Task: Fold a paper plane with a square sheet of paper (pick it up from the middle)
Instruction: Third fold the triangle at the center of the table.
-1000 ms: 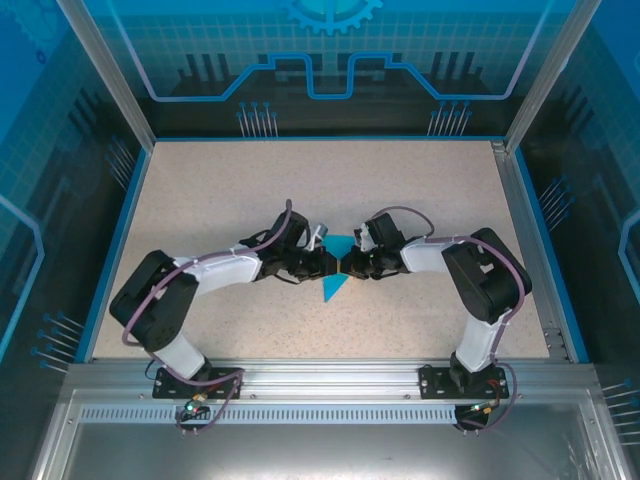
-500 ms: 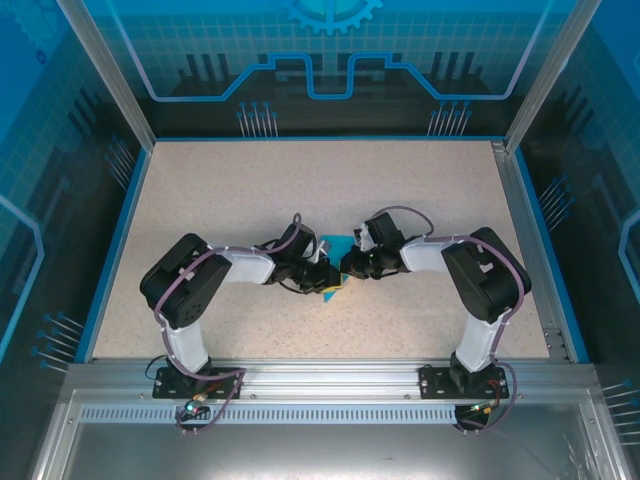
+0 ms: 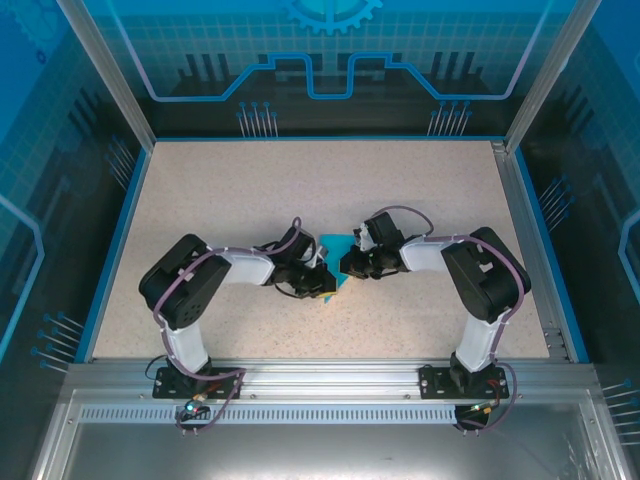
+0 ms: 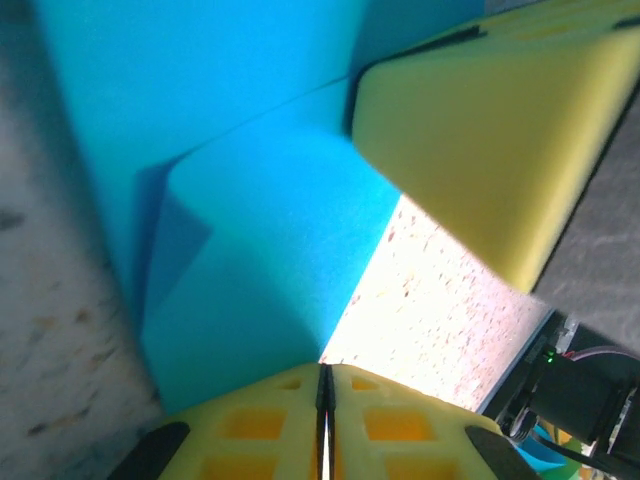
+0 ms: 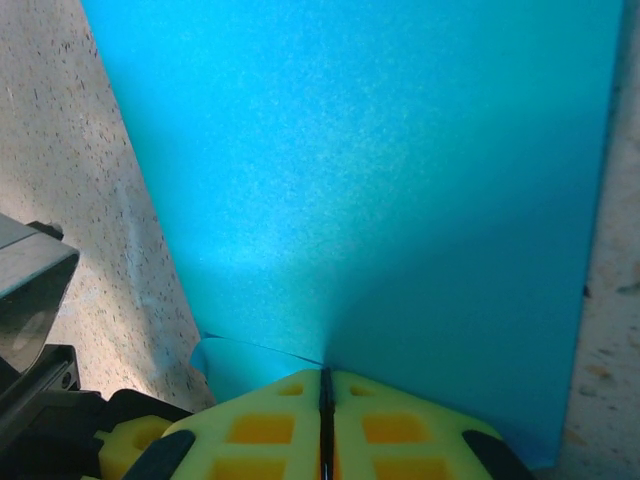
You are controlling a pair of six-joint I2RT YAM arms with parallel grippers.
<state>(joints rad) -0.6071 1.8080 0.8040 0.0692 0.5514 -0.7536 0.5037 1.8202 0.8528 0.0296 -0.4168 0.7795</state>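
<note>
The teal-blue square sheet of paper (image 3: 338,244) lies partly folded at the middle of the table, between the two arms. In the left wrist view the paper (image 4: 260,260) shows a crease and overlapping layers, and its corner runs into the seam of my left gripper (image 4: 323,370), which is shut on it. A yellow finger (image 4: 480,130) of the other gripper presses at the paper's upper right. My right gripper (image 5: 325,372) is shut on the paper (image 5: 380,180) at a fold line. From above, the left gripper (image 3: 328,285) and right gripper (image 3: 345,268) nearly touch.
The speckled beige tabletop (image 3: 240,190) is bounded by a blue rim and clear blue enclosure walls. Both arm bases stand on the metal rail (image 3: 320,385) at the near edge. A purple cable (image 3: 400,212) loops over the right wrist.
The left arm has drawn its elbow in and its gripper has come onto the paper's lower tip, hiding most of it. The right arm has stayed put.
</note>
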